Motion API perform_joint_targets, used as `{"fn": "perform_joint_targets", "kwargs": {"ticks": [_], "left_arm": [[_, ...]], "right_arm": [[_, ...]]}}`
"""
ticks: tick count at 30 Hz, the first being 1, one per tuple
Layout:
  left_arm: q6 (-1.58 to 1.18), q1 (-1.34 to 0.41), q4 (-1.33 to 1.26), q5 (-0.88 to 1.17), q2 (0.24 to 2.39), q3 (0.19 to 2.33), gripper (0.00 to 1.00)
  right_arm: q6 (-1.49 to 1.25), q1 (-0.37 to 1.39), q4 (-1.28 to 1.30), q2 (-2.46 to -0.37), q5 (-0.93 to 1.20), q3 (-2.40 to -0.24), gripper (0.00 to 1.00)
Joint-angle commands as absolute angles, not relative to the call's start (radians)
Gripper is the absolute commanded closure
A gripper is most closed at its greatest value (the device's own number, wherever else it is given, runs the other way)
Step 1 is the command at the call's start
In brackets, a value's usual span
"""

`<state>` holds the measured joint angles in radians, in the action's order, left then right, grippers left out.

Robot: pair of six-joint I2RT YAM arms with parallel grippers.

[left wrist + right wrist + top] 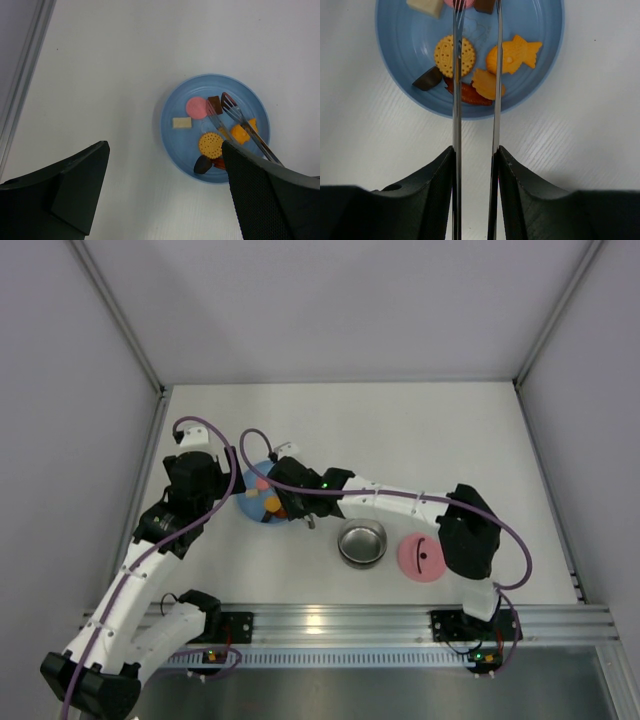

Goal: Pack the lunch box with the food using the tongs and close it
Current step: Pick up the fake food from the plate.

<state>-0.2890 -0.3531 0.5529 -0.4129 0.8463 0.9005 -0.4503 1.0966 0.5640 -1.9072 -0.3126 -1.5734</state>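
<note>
Top external view, left to right: left gripper (pixel 164 148) hangs over the table (pixel 420 440) just left of the plate (pixel 187 145), fingers spread wide, nothing between them. Plate sits left of centre with all the visible food (pixel 482 82) on it. Right arm crosses in from the lower right. Right gripper (pixel 476 156) is over the plate's right side, clamped on the tongs (pixel 456 100). Lunch box (pixel 362 543) stands to the lower right of the plate, apart from it, with no food visible inside. Lid (pixel 421 558) lies flat just right of the box, not on it. Right wrist view: tongs run straight up the frame from the fingers, two arms near parallel with a narrow gap, so partly closed, not shut. Arms pass over the cracker (pixel 442 50) on the left and beside the fish piece (pixel 514 54) on the right, gripping neither. Tips end at the top edge of the frame, over the far part of the plate, where a brown piece (pixel 215 104) lies between them, pink disc (pixel 196 107) just to its left. Left wrist view agrees: tips flank the brown piece. Cannot tell whether they touch it; it looks flat on the plate. Judgement: next move turns on squeezing onto that piece, then carrying it toward the lower right of the top view to the lunch box, which is nearer the right arm. Risk: piece slips sideways as the tips close.
</note>
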Motion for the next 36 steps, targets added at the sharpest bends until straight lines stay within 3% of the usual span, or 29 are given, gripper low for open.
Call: {"fn": "perform_joint_targets", "kwargs": {"ticks": [1,30,36], "left_arm": [[-0.295,-0.350,0.546,-0.426,0.836,0.933,0.01],[-0.293,-0.350,0.546,-0.420,0.839,0.931,0.01],[-0.291,-0.350,0.545,-0.420,0.839,0.931,0.01]], "right_arm": [[-0.471,1.109,0.551,-1.922,-0.331,-1.635,0.63],[-0.465,1.109,0.587,-1.970,-0.359,-1.666,0.67],[-0.465,1.109,0.598,-1.931,-0.376,-1.652,0.90]]}}
